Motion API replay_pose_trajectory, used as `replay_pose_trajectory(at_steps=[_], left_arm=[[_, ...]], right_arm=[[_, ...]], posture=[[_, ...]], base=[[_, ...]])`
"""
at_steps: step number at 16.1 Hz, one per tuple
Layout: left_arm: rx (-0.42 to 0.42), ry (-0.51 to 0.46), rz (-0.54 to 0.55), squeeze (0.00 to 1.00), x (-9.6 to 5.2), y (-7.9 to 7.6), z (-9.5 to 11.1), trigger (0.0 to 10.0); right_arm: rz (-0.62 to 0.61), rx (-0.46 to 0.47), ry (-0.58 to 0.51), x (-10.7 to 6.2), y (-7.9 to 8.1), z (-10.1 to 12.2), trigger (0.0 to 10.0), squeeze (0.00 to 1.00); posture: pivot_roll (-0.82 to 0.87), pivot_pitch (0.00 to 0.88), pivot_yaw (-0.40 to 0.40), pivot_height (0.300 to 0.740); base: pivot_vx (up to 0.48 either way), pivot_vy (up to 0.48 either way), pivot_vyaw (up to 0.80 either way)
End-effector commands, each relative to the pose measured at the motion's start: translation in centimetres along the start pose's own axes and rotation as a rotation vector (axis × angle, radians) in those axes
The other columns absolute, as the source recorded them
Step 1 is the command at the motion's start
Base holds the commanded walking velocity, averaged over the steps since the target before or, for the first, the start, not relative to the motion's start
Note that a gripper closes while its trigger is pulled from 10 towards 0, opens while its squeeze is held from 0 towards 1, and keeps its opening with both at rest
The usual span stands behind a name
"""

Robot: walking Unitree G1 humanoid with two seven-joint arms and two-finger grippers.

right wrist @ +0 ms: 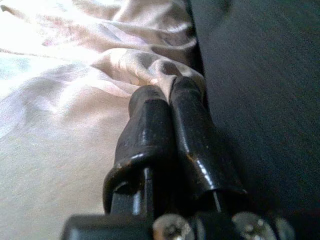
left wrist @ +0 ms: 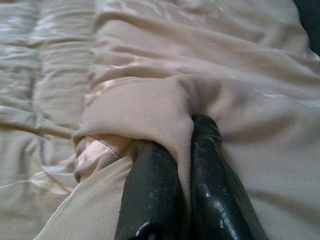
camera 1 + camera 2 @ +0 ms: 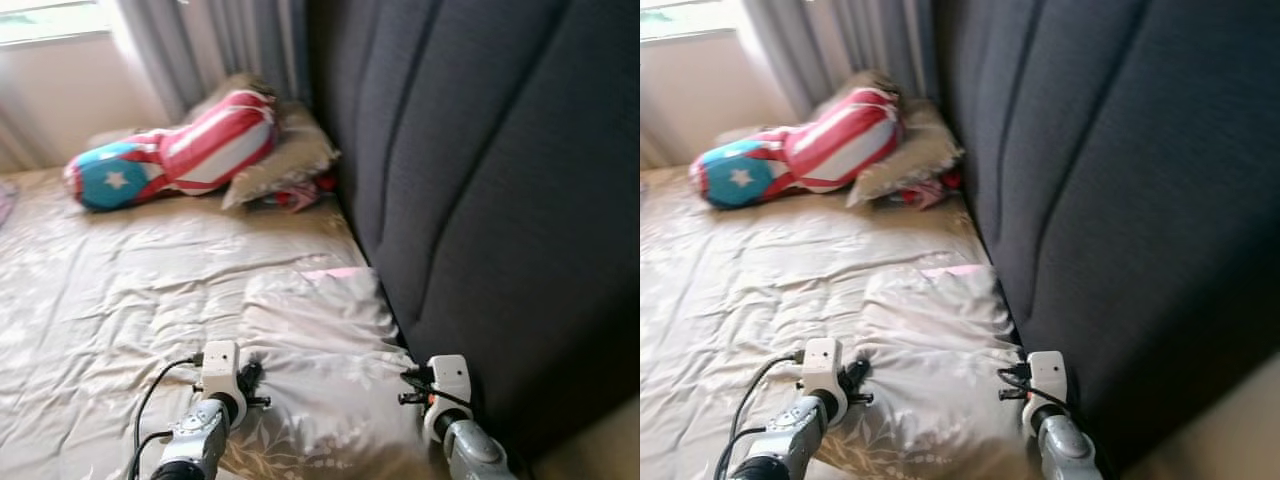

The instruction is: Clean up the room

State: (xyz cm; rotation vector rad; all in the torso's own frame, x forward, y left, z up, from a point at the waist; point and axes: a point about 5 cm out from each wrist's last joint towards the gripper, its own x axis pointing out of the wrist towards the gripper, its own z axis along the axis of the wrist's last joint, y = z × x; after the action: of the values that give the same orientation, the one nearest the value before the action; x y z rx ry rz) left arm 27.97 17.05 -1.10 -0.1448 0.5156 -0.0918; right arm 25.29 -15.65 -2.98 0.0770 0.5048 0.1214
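Your left gripper point(image 2: 187, 150) is clenched on a fold of the beige pillow's cover near the head of the bed. Your right gripper point(image 1: 167, 102) pinches the same cover just beside the dark headboard point(image 3: 480, 170). Farther along the bed, a striped star pillow point(image 3: 170, 155) lies against a tan pillow point(image 3: 285, 155).
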Motion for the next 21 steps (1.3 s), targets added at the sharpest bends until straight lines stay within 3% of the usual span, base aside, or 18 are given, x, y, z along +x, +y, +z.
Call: replay_pose_trajectory(at_steps=[1, 7, 13, 17, 21], left_arm=[[0.030, -0.118, 0.004, 0.00, 0.4, 0.5, 3.1, 10.0], [0.029, -0.125, -0.004, 0.00, 0.4, 0.2, 3.3, 10.0], [0.027, -0.066, -0.021, 0.00, 0.8, -0.2, 2.6, 10.0], [-0.065, -0.006, -0.065, 0.00, 1.3, -1.2, 2.2, 10.0], [-0.187, 0.052, -0.119, 0.00, 1.5, -2.1, 1.6, 10.0]], right_arm=[[0.002, -0.012, -0.072, 0.6, 0.2, 1.9, 10.0, 0.00], [0.014, -0.045, -0.071, 0.7, 0.3, 2.0, 10.0, 0.00], [0.005, -0.231, 0.013, 1.8, 0.2, 3.1, 10.0, 0.00], [-0.034, -0.306, 0.029, 2.5, -0.2, 4.6, 10.0, 0.00], [-0.131, -0.315, -0.014, 3.0, -1.2, 6.8, 10.0, 0.00]], posture=[[-0.03, 0.000, 0.012, 0.740], [-0.04, 0.000, 0.013, 0.740], [-0.02, 0.010, 0.013, 0.740], [-0.02, 0.021, 0.016, 0.740], [-0.02, 0.028, 0.024, 0.740]], base=[[0.409, 0.000, 0.00], [0.423, 0.000, 0.00], [0.000, 0.000, 0.00], [0.000, 0.000, 0.00], [0.000, 0.000, 0.00]])
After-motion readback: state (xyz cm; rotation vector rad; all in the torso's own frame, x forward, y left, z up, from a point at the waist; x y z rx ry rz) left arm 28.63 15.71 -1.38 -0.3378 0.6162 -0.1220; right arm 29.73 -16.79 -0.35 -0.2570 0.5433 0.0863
